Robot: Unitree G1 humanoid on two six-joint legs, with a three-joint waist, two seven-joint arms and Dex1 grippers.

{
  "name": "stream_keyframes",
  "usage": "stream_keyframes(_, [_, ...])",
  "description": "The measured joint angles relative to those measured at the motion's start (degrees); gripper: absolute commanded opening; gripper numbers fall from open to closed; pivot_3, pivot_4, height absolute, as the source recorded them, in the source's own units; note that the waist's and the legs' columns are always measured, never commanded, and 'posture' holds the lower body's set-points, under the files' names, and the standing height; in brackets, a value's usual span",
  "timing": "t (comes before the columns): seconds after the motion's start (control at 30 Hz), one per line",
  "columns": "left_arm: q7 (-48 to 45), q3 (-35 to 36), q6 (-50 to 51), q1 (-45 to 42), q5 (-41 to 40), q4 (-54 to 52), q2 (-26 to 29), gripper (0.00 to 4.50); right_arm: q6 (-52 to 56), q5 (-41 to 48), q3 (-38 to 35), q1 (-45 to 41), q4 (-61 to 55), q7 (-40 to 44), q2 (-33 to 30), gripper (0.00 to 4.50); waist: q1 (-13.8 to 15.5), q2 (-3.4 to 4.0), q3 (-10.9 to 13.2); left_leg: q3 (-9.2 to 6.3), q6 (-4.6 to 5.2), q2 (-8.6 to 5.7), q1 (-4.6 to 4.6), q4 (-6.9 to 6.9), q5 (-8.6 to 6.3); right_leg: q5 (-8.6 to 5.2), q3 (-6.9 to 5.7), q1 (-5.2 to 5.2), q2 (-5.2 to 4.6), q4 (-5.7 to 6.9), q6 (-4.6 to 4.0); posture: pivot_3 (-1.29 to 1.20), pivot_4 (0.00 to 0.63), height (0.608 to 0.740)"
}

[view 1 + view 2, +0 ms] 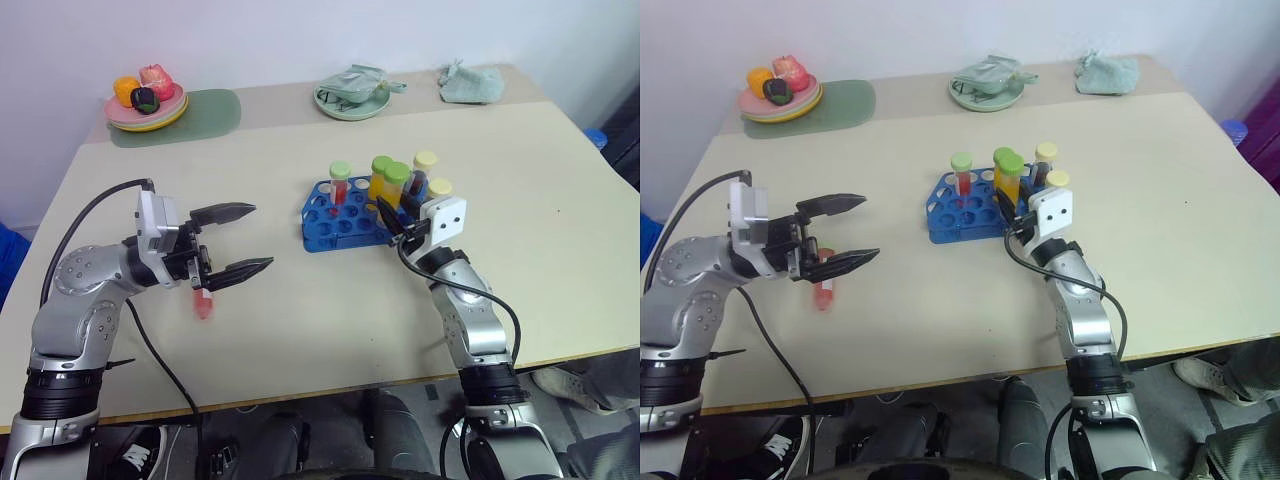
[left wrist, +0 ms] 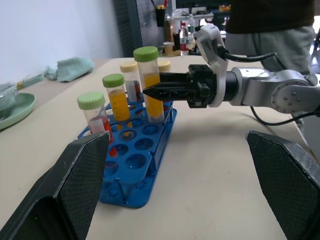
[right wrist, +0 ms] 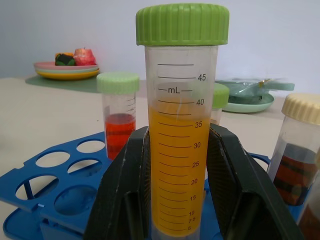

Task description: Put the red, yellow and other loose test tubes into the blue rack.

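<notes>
While the right gripper is clamped on a yellow tube with a green cap, the tube stands upright over the blue rack, its base low among the holes; the upright hold appears intended to line the tube with a hole. Just beside this gripper, further tubes already stand in the rack: a red tube with a pale green cap, a second yellow tube and dark tubes with pale yellow caps. The left gripper hovers over the desk, well apart from the rack, with its fingers spread wide and nothing between them. A loose red tube lies on the desk directly beneath this gripper, probably the next item to collect.
</notes>
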Motion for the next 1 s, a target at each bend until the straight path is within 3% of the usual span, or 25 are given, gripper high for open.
stream_keyframes(0.33, [-0.08, 0.00, 0.02, -0.09, 0.00, 0.00, 0.05, 4.50, -0.96, -0.54, 0.06, -0.90, 4.00, 0.42, 0.08, 1.26, 0.00, 0.00, 0.00, 0.00, 0.00, 0.00, 0.00, 0.00, 0.00, 0.00, 0.00, 0.00, 0.00, 0.00, 0.00, 0.00, 0.150, 0.740])
stream_keyframes(0.47, [-0.05, 0.00, 0.08, -0.09, -0.01, -0.01, 0.09, 4.50, 1.34, 4.85, -1.64, -0.69, 3.53, 3.62, 0.25, 2.79, -0.09, 0.00, 0.00, 0.00, 0.00, 0.01, 0.00, 0.00, 0.00, 0.00, 0.00, 0.00, 0.00, -0.01, 0.00, 0.00, 0.150, 0.740])
stream_keyframes(0.57, [-0.01, 0.00, 0.18, -0.10, -0.02, -0.01, 0.09, 4.50, 1.87, 5.80, -1.92, -0.68, 2.82, 4.31, 0.24, 4.36, -0.11, 0.00, 0.00, 0.00, 0.00, 0.01, 0.00, 0.00, 0.00, 0.00, 0.00, 0.00, 0.01, -0.01, 0.00, 0.00, 0.150, 0.740])
stream_keyframes(0.77, [0.23, 0.00, 0.33, -0.11, -0.05, -0.08, 0.08, 4.50, 2.95, 5.85, -1.87, 0.59, 0.41, 6.33, -1.91, 4.45, 0.11, 0.01, 0.00, 0.00, 0.00, 0.01, -0.01, 0.00, 0.00, 0.00, 0.00, 0.00, 0.00, -0.01, 0.00, 0.00, 0.150, 0.740])
stream_keyframes(1.0, [0.54, 0.55, 1.32, 1.37, -1.10, -2.21, 0.72, 4.50, 9.63, 13.29, -6.05, 4.29, -11.10, 14.33, -13.27, 4.45, 0.25, 0.01, 0.00, 0.00, 0.01, 0.01, -0.01, -0.01, -0.01, 0.00, 0.00, 0.00, -0.01, -0.03, 0.00, 0.00, 0.150, 0.740])
